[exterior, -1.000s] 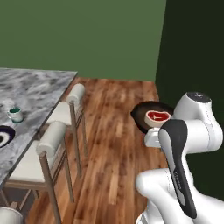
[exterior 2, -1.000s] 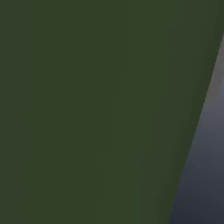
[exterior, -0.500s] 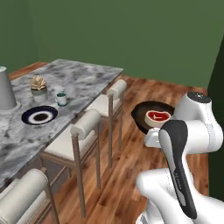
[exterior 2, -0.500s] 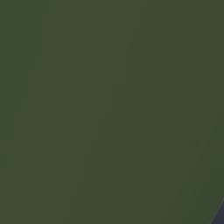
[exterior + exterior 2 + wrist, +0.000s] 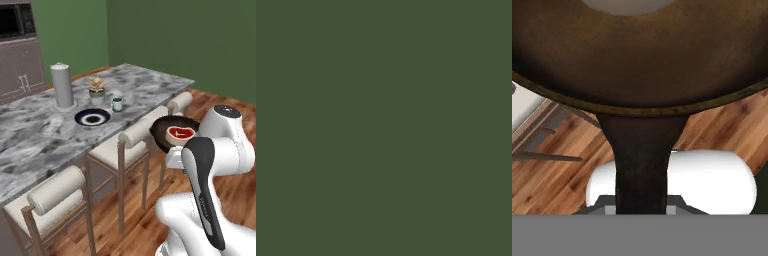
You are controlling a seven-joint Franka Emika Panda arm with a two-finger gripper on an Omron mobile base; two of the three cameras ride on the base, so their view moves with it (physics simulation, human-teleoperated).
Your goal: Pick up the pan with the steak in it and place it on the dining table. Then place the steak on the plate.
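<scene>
The dark round pan (image 5: 161,134) hangs in the air beside the dining table (image 5: 40,135), about level with the stool backs. My gripper (image 5: 173,151) is shut on its short handle. The red steak (image 5: 180,133) with its pale rim lies flat inside the pan. In the hand view the pan (image 5: 637,60) spreads across the top, and its handle (image 5: 641,165) runs down into my gripper (image 5: 641,207). A dark-rimmed plate (image 5: 92,117) with a white ring and a dark centre rests on the marbled top, left of the pan and well apart from it.
A grey canister (image 5: 62,85), a small potted plant (image 5: 96,90) and a cup (image 5: 117,104) stand near the plate. Three cream-padded stools (image 5: 142,132) line the table's near edge, between the pan and the top. Wooden floor lies below. A green wall (image 5: 384,128) stands close on the right.
The whole left base picture has swung, so the base has moved; much more of the table, plate and stools is in sight. The pan with the steak keeps its place in my grip.
</scene>
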